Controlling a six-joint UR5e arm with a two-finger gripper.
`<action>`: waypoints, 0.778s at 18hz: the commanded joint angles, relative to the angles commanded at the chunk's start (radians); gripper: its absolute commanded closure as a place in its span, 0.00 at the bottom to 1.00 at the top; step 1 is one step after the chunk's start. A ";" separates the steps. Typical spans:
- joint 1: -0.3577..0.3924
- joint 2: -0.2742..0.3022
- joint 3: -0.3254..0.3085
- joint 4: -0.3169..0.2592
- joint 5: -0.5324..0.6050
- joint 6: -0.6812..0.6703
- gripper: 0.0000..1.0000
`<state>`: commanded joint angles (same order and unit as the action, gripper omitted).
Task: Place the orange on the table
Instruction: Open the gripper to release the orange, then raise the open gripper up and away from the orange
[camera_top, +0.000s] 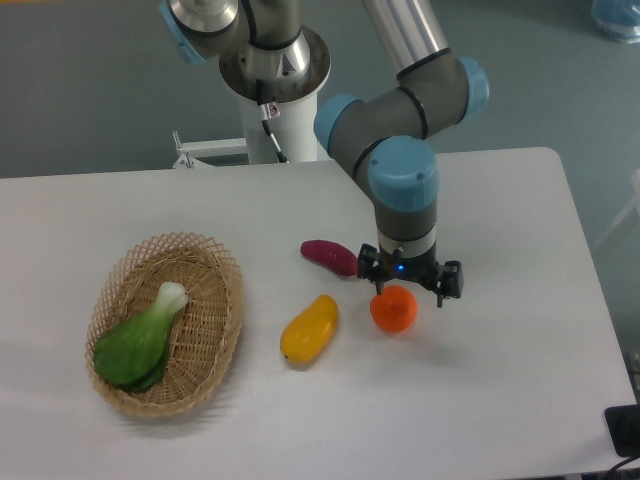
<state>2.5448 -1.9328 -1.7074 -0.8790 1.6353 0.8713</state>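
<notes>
The orange (394, 309) rests on the counter (500, 380) at seven o'clock, just below the jaws, which stand apart.

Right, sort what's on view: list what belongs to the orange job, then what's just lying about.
Part of the job:
- orange, resting on the table
- table
- gripper, just above and behind the orange

Just lying about:
- yellow mango-like fruit
- purple sweet potato
- wicker basket
- leafy green vegetable inside the basket
</notes>
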 joint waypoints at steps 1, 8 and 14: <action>0.006 -0.002 0.012 -0.003 -0.011 0.005 0.00; 0.041 -0.009 0.110 -0.099 -0.072 0.057 0.00; 0.061 -0.014 0.184 -0.207 -0.094 0.224 0.00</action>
<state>2.6062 -1.9466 -1.5232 -1.0861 1.5417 1.0953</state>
